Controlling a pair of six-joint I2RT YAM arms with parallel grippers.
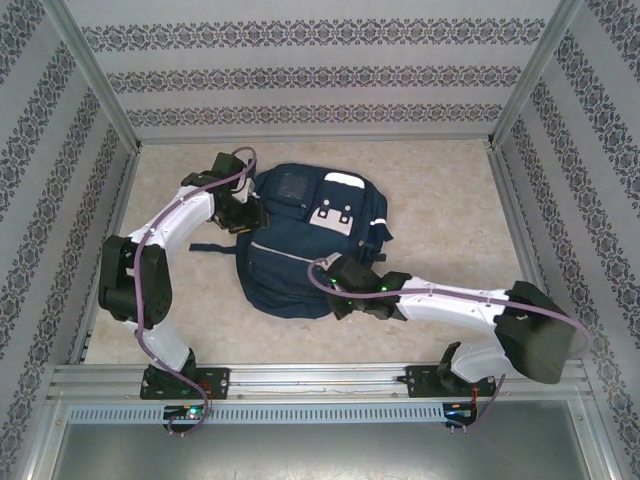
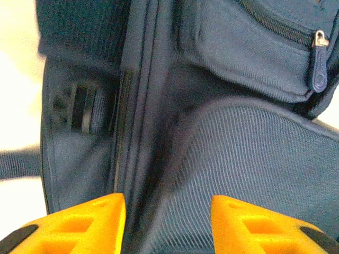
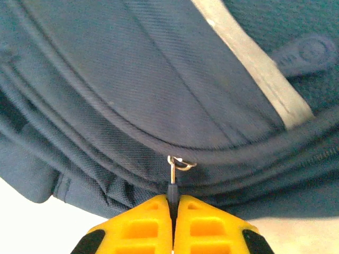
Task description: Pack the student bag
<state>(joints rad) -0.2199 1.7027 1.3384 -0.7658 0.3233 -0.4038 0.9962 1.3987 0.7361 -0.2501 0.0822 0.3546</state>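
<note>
The student bag (image 1: 300, 240), a large dark navy backpack with white patches, lies flat in the middle of the table. My left gripper (image 1: 250, 215) is at the bag's upper left edge. In the left wrist view its yellow fingers (image 2: 100, 222) stand apart, open (image 2: 167, 203), over the bag's ribbed fabric (image 2: 254, 159) and a seam. My right gripper (image 1: 340, 283) is at the bag's lower right edge. In the right wrist view it is shut (image 3: 172, 200) on a dark zipper pull (image 3: 172, 189), which hangs from a small metal ring (image 3: 180, 163) on the bag (image 3: 159, 79).
A bag strap (image 1: 210, 247) trails left on the beige table (image 1: 440, 200). Patterned walls with metal posts (image 1: 95, 70) close in the back and both sides. A metal rail (image 1: 320, 378) runs along the near edge by the arm bases.
</note>
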